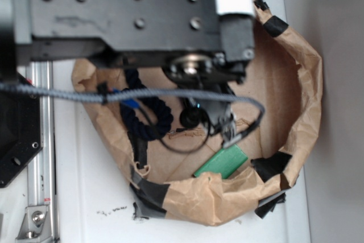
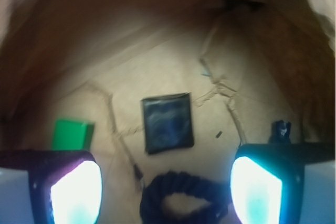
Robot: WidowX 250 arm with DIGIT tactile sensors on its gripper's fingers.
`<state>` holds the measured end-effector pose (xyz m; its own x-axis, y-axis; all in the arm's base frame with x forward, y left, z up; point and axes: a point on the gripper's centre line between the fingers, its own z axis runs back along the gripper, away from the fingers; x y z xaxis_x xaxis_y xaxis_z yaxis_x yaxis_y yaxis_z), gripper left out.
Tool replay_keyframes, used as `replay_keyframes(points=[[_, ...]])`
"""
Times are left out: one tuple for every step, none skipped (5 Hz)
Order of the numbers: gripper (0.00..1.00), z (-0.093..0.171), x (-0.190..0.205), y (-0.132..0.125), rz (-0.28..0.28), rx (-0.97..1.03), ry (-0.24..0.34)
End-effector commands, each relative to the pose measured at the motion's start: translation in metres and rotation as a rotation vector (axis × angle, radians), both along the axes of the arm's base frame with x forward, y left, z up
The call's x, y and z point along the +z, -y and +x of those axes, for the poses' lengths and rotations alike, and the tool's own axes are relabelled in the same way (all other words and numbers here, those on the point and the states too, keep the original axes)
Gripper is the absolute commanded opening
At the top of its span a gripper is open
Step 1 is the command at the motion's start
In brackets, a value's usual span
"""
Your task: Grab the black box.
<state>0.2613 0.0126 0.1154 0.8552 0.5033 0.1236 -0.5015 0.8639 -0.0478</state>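
Note:
In the wrist view the black box [image 2: 167, 123] lies flat on the brown paper floor, glossy and squarish, ahead of my gripper [image 2: 166, 192] and centred between its fingers. The gripper is open, and only paper and a loop of dark blue rope [image 2: 184, 195] sit between the glowing pads [image 2: 76, 192]. The box is apart from both fingers. In the exterior view the gripper [image 1: 219, 120] hangs inside the paper bag, and the arm hides the box there.
A green block [image 2: 72, 134] lies in front of the box, near the bag's front wall [image 1: 222, 162]. The rope [image 1: 145, 115] curls at the left inside the bag. The crumpled paper walls [image 1: 307, 83] ring the floor. A grey cable [image 1: 142, 96] crosses above.

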Motion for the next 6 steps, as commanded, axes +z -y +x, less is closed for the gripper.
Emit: replay_keyframes(points=[[1.0, 0.003, 0.01, -0.013, 0.002, 0.032, 0.042], [1.0, 0.003, 0.01, -0.013, 0.002, 0.032, 0.042], [1.0, 0.007, -0.034, -0.026, 0.068, -0.01, -0.017], [1.0, 0.01, -0.068, -0.034, 0.127, -0.045, -0.07], [1.0, 0.009, -0.087, -0.029, 0.137, -0.107, -0.114], [1.0, 0.016, -0.1, -0.009, 0.08, -0.153, -0.107]])
